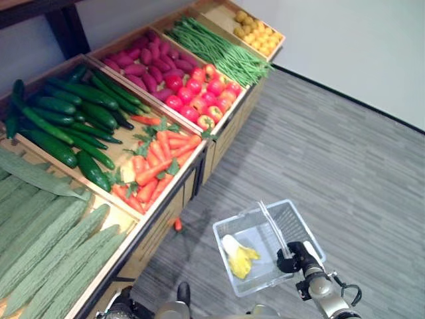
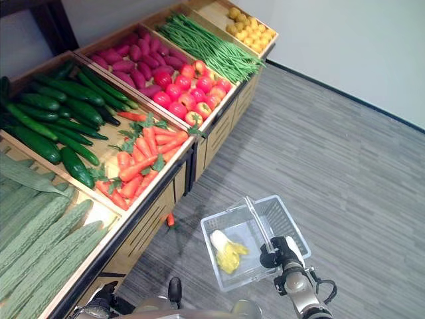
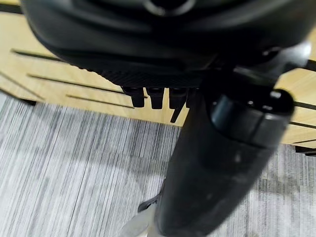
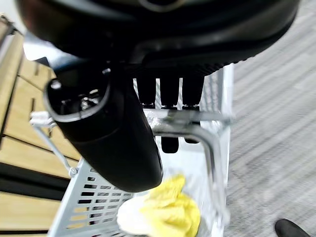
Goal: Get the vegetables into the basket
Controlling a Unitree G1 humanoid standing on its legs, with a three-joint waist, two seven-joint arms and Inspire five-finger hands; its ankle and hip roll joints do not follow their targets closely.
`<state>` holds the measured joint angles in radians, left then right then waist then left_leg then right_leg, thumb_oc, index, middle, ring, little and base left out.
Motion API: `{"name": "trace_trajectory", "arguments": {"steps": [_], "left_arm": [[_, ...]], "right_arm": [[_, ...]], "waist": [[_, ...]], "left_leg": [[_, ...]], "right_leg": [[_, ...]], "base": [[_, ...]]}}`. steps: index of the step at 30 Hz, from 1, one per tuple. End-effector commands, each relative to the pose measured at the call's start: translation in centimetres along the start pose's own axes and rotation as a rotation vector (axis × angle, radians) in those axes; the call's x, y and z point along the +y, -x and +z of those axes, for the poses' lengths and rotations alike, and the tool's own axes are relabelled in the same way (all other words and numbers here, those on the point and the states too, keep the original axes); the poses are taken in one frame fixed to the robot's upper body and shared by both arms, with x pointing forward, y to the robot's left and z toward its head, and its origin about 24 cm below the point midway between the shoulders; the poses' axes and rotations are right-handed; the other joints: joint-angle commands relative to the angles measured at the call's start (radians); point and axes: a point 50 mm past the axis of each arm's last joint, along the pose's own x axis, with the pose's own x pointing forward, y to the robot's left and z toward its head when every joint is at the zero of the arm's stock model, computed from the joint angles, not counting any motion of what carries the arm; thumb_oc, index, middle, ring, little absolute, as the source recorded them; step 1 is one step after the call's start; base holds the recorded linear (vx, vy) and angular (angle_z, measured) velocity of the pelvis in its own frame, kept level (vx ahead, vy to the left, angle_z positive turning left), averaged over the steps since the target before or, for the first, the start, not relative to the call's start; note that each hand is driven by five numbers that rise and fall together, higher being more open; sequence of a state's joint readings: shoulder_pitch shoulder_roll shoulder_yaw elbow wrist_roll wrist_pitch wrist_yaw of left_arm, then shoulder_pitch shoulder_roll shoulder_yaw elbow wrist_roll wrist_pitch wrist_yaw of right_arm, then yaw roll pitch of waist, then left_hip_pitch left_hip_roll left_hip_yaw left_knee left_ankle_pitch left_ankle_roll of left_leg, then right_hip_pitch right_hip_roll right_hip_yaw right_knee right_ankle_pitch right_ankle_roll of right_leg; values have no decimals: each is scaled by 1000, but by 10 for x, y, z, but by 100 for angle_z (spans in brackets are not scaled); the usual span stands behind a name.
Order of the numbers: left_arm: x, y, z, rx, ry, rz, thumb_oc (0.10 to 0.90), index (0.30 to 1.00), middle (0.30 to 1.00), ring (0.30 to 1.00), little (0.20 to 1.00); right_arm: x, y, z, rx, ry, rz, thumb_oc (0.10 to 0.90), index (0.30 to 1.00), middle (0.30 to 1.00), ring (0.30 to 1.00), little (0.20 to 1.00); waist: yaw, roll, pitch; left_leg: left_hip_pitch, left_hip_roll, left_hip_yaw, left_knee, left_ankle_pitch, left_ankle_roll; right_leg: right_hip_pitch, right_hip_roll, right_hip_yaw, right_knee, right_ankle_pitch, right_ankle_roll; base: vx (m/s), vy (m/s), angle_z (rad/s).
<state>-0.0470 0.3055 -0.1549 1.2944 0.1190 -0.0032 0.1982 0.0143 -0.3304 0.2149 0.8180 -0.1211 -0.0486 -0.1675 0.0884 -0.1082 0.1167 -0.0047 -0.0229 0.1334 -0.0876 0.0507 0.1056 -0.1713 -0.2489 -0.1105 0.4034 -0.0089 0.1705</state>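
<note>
My right hand is shut on the handle of a pale plastic basket, which hangs over the grey floor at the lower right. A yellow and white leafy vegetable lies inside the basket. The wooden display stand holds carrots nearest the basket, with dark cucumbers behind them. One small carrot lies on the floor at the foot of the stand. My left hand hangs low beside the stand, its fingers relaxed and holding nothing.
Other bins hold ridged green gourds, red tomatoes, purple sweet potatoes, long green beans and yellow fruit. The stand's front edge runs diagonally to the left of the basket. A white wall bounds the floor at the back.
</note>
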Motion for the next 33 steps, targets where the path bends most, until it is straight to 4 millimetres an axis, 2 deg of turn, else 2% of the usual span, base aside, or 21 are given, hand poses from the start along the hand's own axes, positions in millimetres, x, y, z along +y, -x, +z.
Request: {"name": "trace_trajectory", "arguments": {"steps": [1, 3, 4, 7, 9, 10, 11, 13, 14, 16, 17, 18, 19, 20, 21, 22, 24, 25, 26, 30, 33], "left_arm": [[6, 0, -12, 38, -20, 28, 900, 1000, 1000, 1000, 1000], [8, 0, -11, 37, -29, 33, 900, 1000, 1000, 1000, 1000], [8, 0, -11, 37, -29, 33, 900, 1000, 1000, 1000, 1000], [9, 0, -11, 40, -31, 37, 900, 1000, 1000, 1000, 1000], [7, 0, -15, 54, -29, 29, 900, 1000, 1000, 1000, 1000], [8, 1, -18, 67, -26, 30, 900, 1000, 1000, 1000, 1000], [9, 1, -20, 74, -29, 31, 900, 1000, 1000, 1000, 1000], [8, 1, -21, 80, -29, 30, 900, 1000, 1000, 1000, 1000], [6, 2, -24, 86, -22, 28, 900, 1000, 1000, 1000, 1000], [4, 2, -21, 77, -11, 28, 900, 1000, 1000, 1000, 1000], [4, 1, -16, 64, 8, 29, 900, 1000, 1000, 1000, 1000], [2, 0, -4, 38, 32, 41, 900, 1000, 1000, 1000, 1000], [1, -1, 0, 32, 39, 39, 900, 1000, 1000, 1000, 1000], [0, -1, 3, 29, 41, 39, 900, 1000, 1000, 1000, 1000], [-2, 0, 2, 34, 43, 36, 900, 1000, 1000, 1000, 1000], [-5, 0, 0, 43, 38, 26, 900, 1000, 1000, 1000, 1000], [-5, 0, -1, 45, 34, 24, 900, 1000, 1000, 1000, 1000], [-6, 1, -4, 49, 21, 20, 900, 1000, 1000, 1000, 1000], [-6, 1, -8, 59, 20, 14, 900, 1000, 1000, 1000, 1000], [-8, 3, -16, 73, 12, 11, 900, 1000, 1000, 1000, 1000], [-6, 3, -15, 66, 10, 15, 900, 1000, 1000, 1000, 1000]], "right_arm": [[-49, -7, 33, -172, 11, -155, 400, 300, 300, 300, 300], [-52, -7, 38, -187, 1, -173, 400, 300, 300, 300, 300], [-53, -7, 38, -188, 1, -173, 400, 300, 300, 300, 300], [-57, -8, 40, -193, 4, -185, 400, 300, 300, 300, 300], [-56, -7, 38, -188, 3, -184, 400, 300, 300, 300, 300], [-56, -7, 34, -177, 5, -178, 400, 300, 300, 300, 300], [-55, -5, 32, -175, -2, -170, 400, 300, 300, 300, 300], [-55, -5, 31, -173, -1, -167, 400, 300, 300, 300, 300], [-59, -4, 32, -183, 3, -169, 400, 300, 300, 300, 300], [-64, -5, 34, -193, 8, -183, 400, 300, 300, 300, 300], [-72, -6, 37, -200, 11, -209, 400, 300, 300, 300, 300], [-81, -6, 34, -187, 7, -242, 400, 300, 300, 300, 300], [-83, -6, 33, -180, 6, -252, 400, 300, 300, 300, 300], [-86, -6, 32, -176, 3, -261, 400, 300, 300, 300, 300], [-87, -4, 23, -146, 10, -261, 400, 300, 300, 300, 300], [-84, -2, 14, -112, 8, -254, 400, 300, 300, 300, 300], [-82, -1, 11, -99, 12, -248, 400, 300, 300, 300, 300], [-80, 0, 4, -75, 24, -235, 400, 300, 300, 300, 300], [-78, 0, 2, -67, 25, -230, 400, 300, 300, 300, 300], [-75, -1, 0, -48, 22, -228, 400, 300, 300, 300, 300], [-71, -3, -3, -24, 15, -221, 400, 300, 300, 300, 300]], "waist": [[-19, 29, 17], [-35, 27, 31], [-37, 29, 34], [-54, 23, 44], [-60, 23, 43], [-68, 16, 36], [-71, 10, 22], [-68, 11, 13], [-55, 15, -4], [-53, 24, -9], [-49, 34, -7], [-57, 38, 3], [-64, 34, 7], [-74, 33, 12], [-91, 37, 14], [-95, 40, 15], [-98, 41, 10], [-91, 44, 12], [-97, 43, 8], [-88, 45, 15], [-88, 39, 16]], "left_leg": [[-20, 35, -68, 26, -10, -88], [4, 36, -103, 37, -36, -99], [7, 38, -105, 38, -38, -99], [29, 50, -153, 67, -74, -117], [47, 57, -182, 81, -99, -127], [60, 59, -225, 94, -114, -135], [71, 73, -264, 85, -117, -149], [78, 87, -280, 71, -113, -161], [82, 128, -302, 44, -90, -180], [60, 162, -327, 33, -62, -200], [33, 193, -350, 13, -22, -221], [-22, 219, -299, 14, 25, -229], [-35, 221, -248, 26, 26, -219], [-42, 226, -150, 49, 27, -216], [-43, 231, 13, 103, 18, -211], [-43, 203, 66, 158, -14, -204], [-46, 182, 69, 168, -30, -199], [-45, 140, 58, 185, -64, -187], [-51, 118, 83, 165, -71, -170], [-28, 98, 62, 114, -71, -154], [-26, 86, 59, 90, -63, -145]], "right_leg": [[46, 72, -41, -179, 129, -11], [10, 54, -23, -290, 155, 1], [17, 56, -26, -292, 155, 1], [-38, 25, 44, -379, 209, 23], [-35, 13, 59, -408, 234, 36], [-43, 13, 126, -388, 251, 41], [-20, 46, 158, -357, 197, 37], [-11, 54, 141, -363, 177, 32], [1, 69, 87, -358, 151, 19], [12, 95, 54, -362, 128, 2], [11, 116, 15, -357, 108, -13], [27, 111, -46, -367, 95, -24], [35, 103, -62, -374, 94, -25], [48, 95, -82, -382, 95, -27], [66, 86, -130, -391, 96, -35], [72, 81, -166, -403, 97, -41], [72, 77, -181, -409, 99, -43], [82, 76, -198, -409, 99, -43], [83, 69, -213, -404, 105, -39], [97, 55, -219, -388, 109, -24], [88, 41, -216, -382, 123, -14]], "base": [[220, -33, 46], [242, -90, 45], [202, -117, 65], [215, -151, 58], [296, -228, 61], [418, -391, 127], [405, -417, 141], [214, -306, 143], [153, -358, 96], [100, -426, 72], [25, -513, 90], [16, -438, 79], [-8, -279, 116], [-52, -139, 111], [-99, -154, 89], [-93, -119, 83], [-32, -20, 109], [22, 45, 70], [58, 84, 32], [61, 151, 22], [11, 113, 4]]}}
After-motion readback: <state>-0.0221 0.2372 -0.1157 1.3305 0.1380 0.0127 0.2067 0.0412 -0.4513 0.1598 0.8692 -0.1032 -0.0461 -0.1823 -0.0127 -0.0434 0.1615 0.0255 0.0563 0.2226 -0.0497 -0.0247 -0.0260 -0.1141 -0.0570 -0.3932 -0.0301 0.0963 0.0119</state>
